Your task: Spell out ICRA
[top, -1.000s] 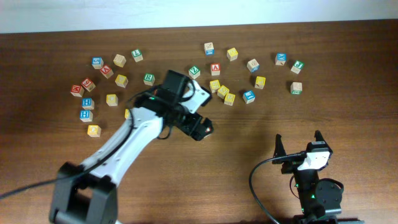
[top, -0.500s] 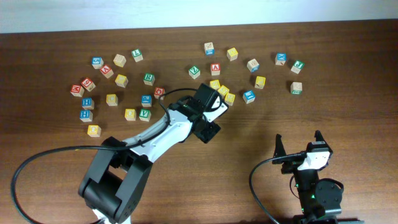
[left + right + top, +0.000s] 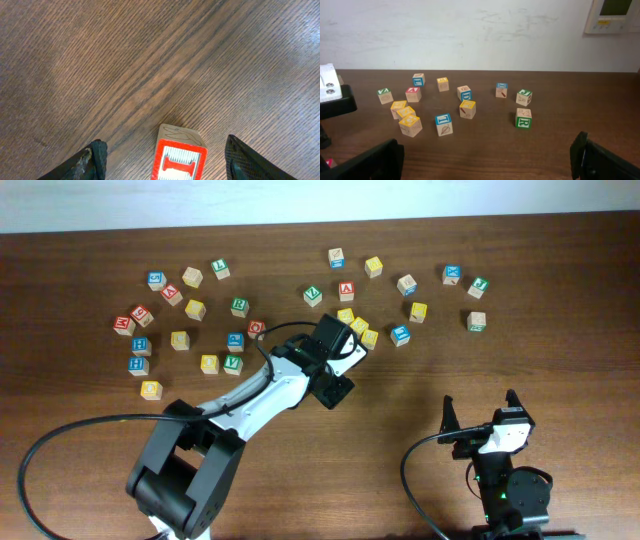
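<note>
A wooden block with a red-framed letter I [image 3: 178,160] lies on the dark wood table between the fingers of my left gripper [image 3: 165,147]. The fingers stand wide apart and touch neither side of it. In the overhead view the left gripper [image 3: 335,391] is at the table's middle, just below the block cluster, and hides the I block. My right gripper [image 3: 480,406] is open and empty at the front right. A green R block [image 3: 523,118] and a red block [image 3: 413,94] show in the right wrist view.
Several letter blocks lie scattered across the far half of the table, one group at the left [image 3: 180,339] and one at the right [image 3: 400,334]. A yellow cluster [image 3: 358,328] sits close beside the left arm's wrist. A white wall runs behind the table.
One second ago the left arm's wrist was further left; it has swung right towards the yellow cluster. Since half a second ago nothing has moved. The right arm is still.
</note>
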`<action>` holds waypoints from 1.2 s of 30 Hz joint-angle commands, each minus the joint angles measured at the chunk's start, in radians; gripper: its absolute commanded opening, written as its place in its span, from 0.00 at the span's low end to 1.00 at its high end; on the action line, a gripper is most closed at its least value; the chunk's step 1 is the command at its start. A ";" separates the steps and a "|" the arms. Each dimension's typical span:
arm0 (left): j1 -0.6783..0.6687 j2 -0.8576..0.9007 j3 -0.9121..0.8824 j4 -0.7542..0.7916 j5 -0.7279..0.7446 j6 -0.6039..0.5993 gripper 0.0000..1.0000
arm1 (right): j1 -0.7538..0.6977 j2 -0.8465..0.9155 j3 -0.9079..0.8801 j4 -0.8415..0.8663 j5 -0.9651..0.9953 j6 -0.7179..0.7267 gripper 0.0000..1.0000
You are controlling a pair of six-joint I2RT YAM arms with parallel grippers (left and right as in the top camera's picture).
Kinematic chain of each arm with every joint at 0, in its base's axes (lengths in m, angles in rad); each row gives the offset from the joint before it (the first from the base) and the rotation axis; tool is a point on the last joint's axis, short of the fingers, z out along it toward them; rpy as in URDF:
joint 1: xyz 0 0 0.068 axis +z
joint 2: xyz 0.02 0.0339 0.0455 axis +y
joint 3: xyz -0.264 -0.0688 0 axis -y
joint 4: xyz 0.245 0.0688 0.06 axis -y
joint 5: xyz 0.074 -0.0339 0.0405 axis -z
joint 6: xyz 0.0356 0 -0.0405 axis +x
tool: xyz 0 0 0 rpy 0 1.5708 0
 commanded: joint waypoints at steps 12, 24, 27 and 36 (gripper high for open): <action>-0.003 0.013 -0.003 -0.032 0.022 -0.013 0.68 | -0.007 -0.006 -0.005 -0.007 0.005 0.000 0.98; -0.002 0.013 -0.003 -0.020 0.021 -0.013 0.68 | -0.007 -0.006 -0.005 -0.007 0.005 0.000 0.98; -0.002 0.013 -0.003 -0.022 0.021 -0.013 0.67 | -0.007 -0.006 -0.005 -0.007 0.005 0.000 0.98; -0.002 0.013 -0.003 -0.040 0.022 -0.013 0.68 | -0.007 -0.006 -0.005 -0.007 0.005 0.000 0.98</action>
